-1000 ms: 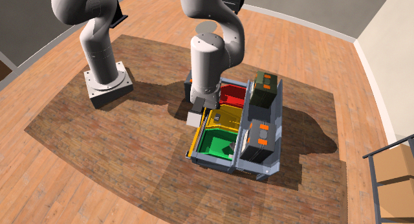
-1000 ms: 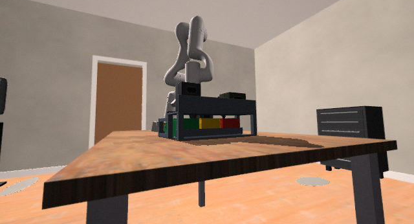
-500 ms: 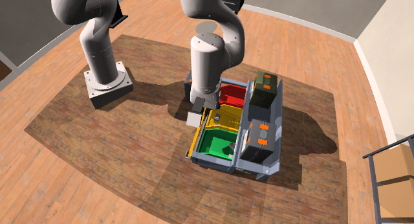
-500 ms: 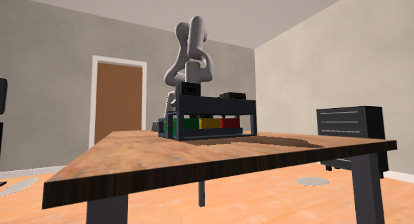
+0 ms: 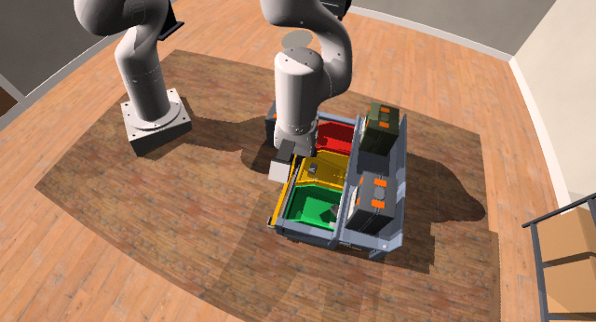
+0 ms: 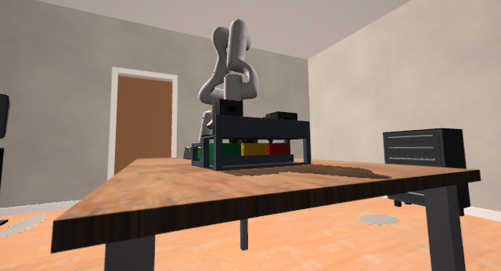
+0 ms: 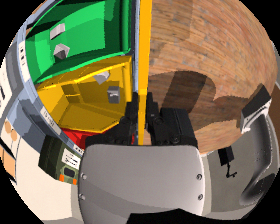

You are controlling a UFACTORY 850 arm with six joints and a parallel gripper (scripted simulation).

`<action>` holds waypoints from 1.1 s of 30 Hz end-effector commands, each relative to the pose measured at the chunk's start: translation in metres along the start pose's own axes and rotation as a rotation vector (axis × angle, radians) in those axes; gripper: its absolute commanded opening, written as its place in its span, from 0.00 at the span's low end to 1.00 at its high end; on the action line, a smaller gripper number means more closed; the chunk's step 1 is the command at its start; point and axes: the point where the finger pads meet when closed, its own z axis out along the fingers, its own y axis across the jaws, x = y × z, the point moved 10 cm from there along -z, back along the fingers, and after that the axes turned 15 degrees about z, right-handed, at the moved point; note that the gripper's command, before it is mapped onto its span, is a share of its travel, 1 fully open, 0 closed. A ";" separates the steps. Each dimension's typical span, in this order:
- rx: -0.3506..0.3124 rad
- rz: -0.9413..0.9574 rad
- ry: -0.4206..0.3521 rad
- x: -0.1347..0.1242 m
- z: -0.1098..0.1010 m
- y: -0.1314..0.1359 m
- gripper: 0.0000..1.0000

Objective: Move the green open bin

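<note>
The green open bin (image 5: 317, 207) (image 6: 232, 149) (image 7: 98, 30) sits on the shelf (image 5: 304, 234) (image 6: 262, 127), with grey parts in it. The yellow bin (image 5: 332, 175) (image 6: 254, 149) (image 7: 86, 107) is beside it, also with grey parts. The red bin (image 5: 337, 144) (image 6: 278, 149) is beyond the yellow one and mostly hidden in the wrist view. A thin yellow bar (image 5: 281, 201) (image 7: 145, 40) runs across the bins' open fronts. My gripper (image 7: 142, 100) is shut on this bar, level with the yellow bin; its fingers are largely hidden in the top and exterior views.
A dark grey case (image 5: 372, 207) and an olive case (image 5: 381, 128) stand on the shelf's upper deck, behind and above the bins. The wooden table top (image 5: 209, 210) (image 7: 216, 40) extends in front of the shelf. The robot's base (image 5: 158, 131) stands on it.
</note>
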 end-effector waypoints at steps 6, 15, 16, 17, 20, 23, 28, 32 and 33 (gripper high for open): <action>0.002 0.000 0.000 0.000 -0.001 -0.001 0.00; 0.002 0.000 0.000 0.000 -0.001 -0.001 0.00; 0.002 0.000 0.000 0.000 -0.001 -0.001 0.00; 0.002 0.000 0.000 0.000 -0.001 -0.001 0.00; 0.002 0.000 0.000 0.000 -0.001 -0.001 0.00; 0.002 0.000 0.000 0.000 -0.005 -0.001 0.00; 0.002 0.000 0.000 0.000 -0.011 -0.001 0.00; 0.002 0.000 0.000 0.000 -0.011 -0.001 0.00; 0.002 0.000 0.000 0.000 -0.011 -0.001 0.00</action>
